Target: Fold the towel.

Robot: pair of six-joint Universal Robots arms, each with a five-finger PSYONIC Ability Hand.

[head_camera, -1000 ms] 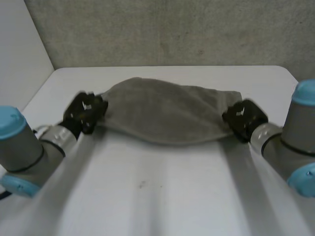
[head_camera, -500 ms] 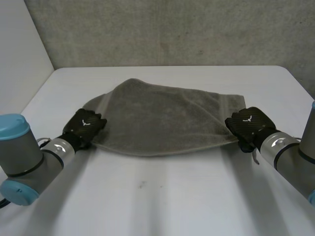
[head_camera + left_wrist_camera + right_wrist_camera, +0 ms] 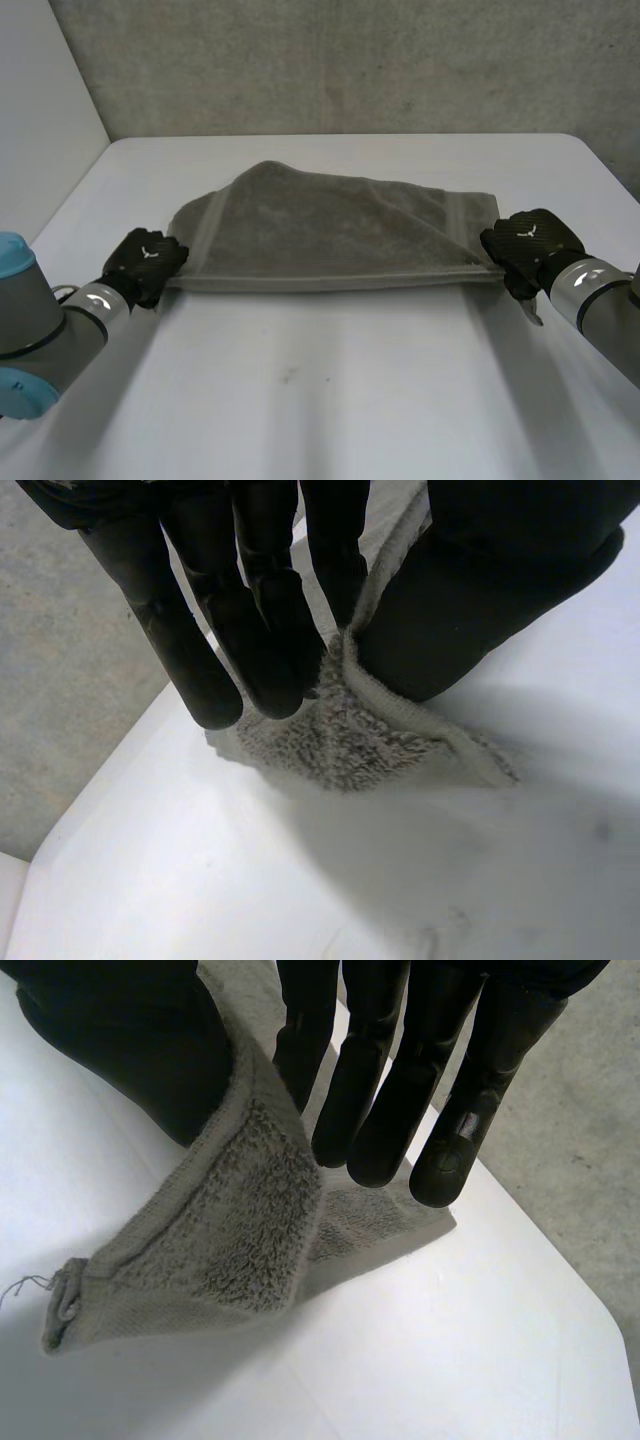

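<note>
A grey towel [image 3: 330,235] lies on the white table [image 3: 320,400], folded over, its near edge pulled straight between my two hands. My left hand [image 3: 145,265] is at the towel's near left corner. In the left wrist view that corner [image 3: 370,740] is pinched between the thumb [image 3: 480,590] and the straight fingers [image 3: 200,630]. My right hand [image 3: 530,245] holds the near right corner. In the right wrist view the thumb [image 3: 120,1040] and fingers [image 3: 380,1090] clamp the towel's hemmed corner [image 3: 230,1230], which hangs a little above the table.
A grey wall [image 3: 350,60] rises behind the table's far edge, and a white panel [image 3: 40,120] stands at the far left. Bare table stretches in front of the towel and on both sides.
Both hands have drawn back towards the near side and apart. The towel's sagging near edge is now straight and taut, and the cloth lies flatter on the table.
</note>
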